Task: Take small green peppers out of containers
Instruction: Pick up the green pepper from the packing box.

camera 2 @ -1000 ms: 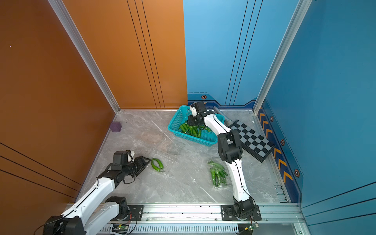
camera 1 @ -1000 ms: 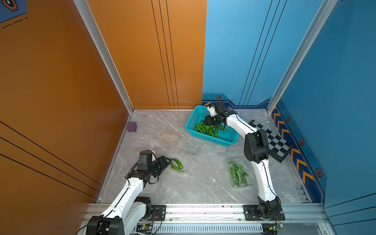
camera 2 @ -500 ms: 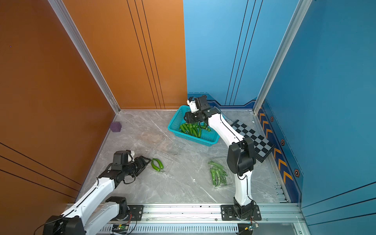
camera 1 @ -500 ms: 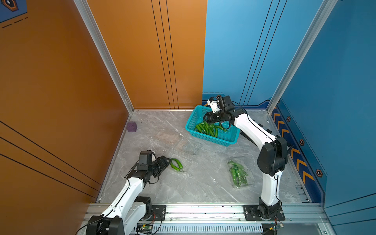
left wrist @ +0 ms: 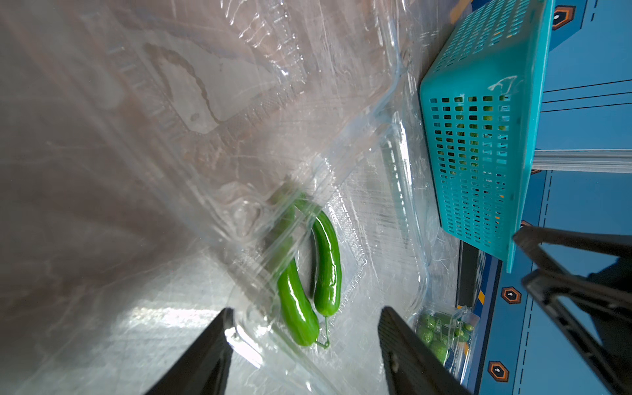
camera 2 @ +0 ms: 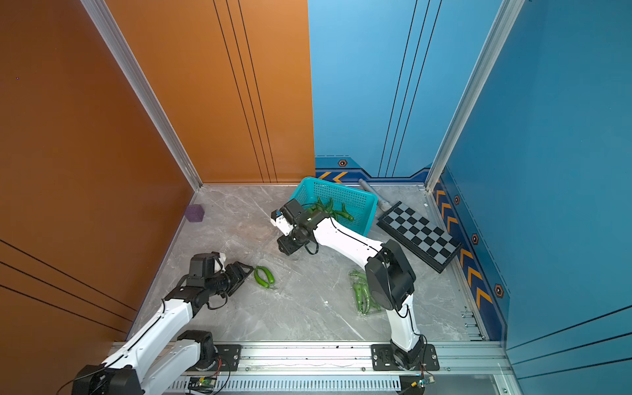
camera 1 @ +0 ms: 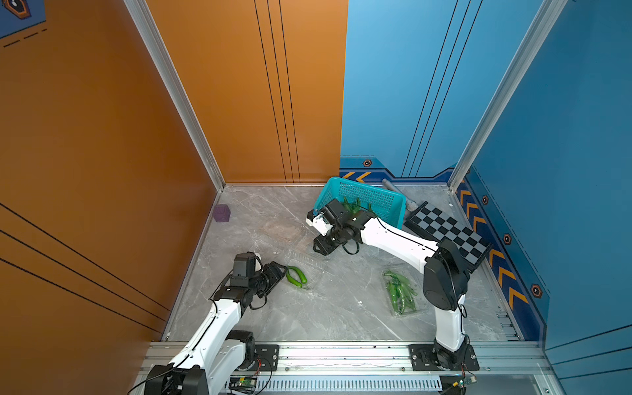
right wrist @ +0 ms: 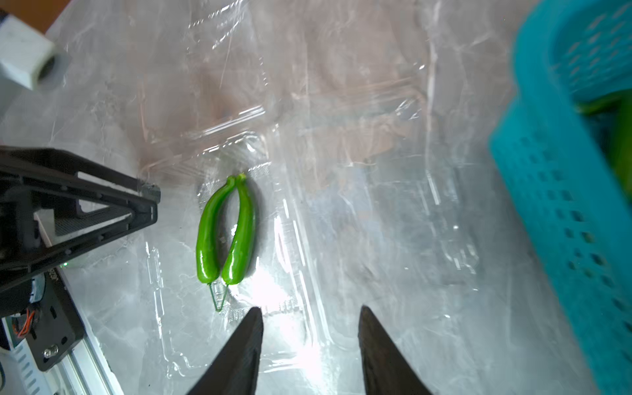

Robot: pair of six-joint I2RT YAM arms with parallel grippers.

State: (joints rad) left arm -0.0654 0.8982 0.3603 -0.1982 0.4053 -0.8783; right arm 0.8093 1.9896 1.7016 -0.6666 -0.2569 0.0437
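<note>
With the left claw [left wrist: 304,313] and right claw [right wrist: 309,311] both spread and empty, two small green peppers [right wrist: 239,232] lay touching in an open clear container [camera 1: 309,261] on the bench [camera 1: 342,307], where a closing claw might have pinched plastic instead.

Both top views look steeply down on the whole bench [camera 1: 342,307]; both wrist views, close, share two peppers [left wrist: 326,260].

Three clear containers [camera 1: 410,312] are lying out; two peppers [camera 1: 296,276] are sitting in one; one basket [camera 1: 376,197]; one chessboard [camera 1: 448,232]; one cube [camera 1: 221,213].
</note>
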